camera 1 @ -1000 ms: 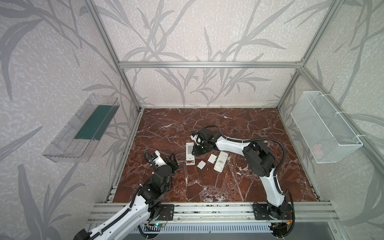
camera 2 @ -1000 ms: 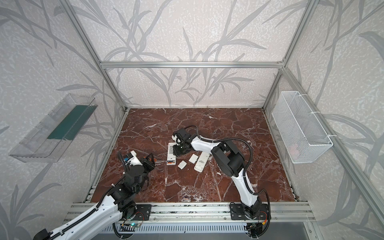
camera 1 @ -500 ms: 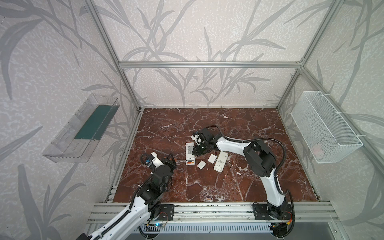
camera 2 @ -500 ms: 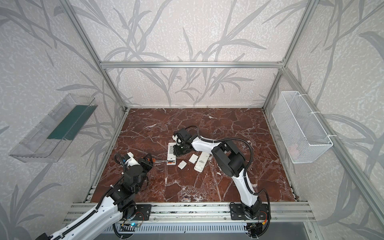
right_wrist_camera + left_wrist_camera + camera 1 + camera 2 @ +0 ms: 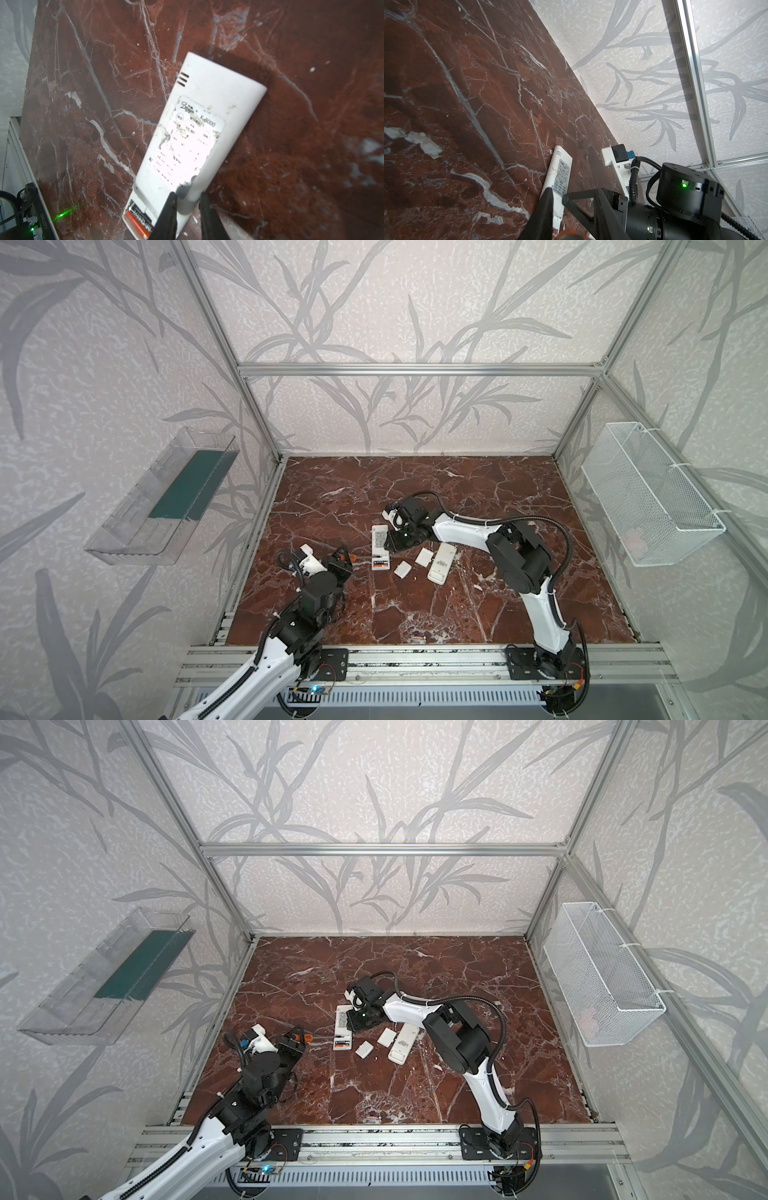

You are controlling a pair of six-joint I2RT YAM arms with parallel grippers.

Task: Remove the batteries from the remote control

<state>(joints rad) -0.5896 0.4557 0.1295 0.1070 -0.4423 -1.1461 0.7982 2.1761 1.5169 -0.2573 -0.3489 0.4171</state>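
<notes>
1. Right arm [image 5: 519, 560] is folded at a high elbow. The forearm stretches low toward the middle and the wrist tips down.
2. The right pincer [image 5: 188, 195] is part open astride the long edge of the remote control [image 5: 199, 124]. One finger sits over the white back, and the other hangs off the side above the marble surface [image 5: 291, 145].
3. The remote lies back-up with its label showing, and its bay is open at the end nearer the left pincer [image 5: 341, 559].
4. The batteries [image 5: 139, 218] are sitting in that open bay, right beside the right pincer's fingers [image 5: 166, 216]. I can make out only one black-and-orange cell clearly.
5. Left arm [image 5: 320, 589] rises from its base, wrist angled toward the remote.
6. The left pincer is clamped on the orange handle of a screwdriver [image 5: 308, 1038]. The shaft points across at the bay end, but I can't tell whether the tip touches.
7. Past the right pincer, on the side away from the left one, two white covers [image 5: 424, 557] and a second remote [image 5: 441, 568] lie near each other.
</notes>
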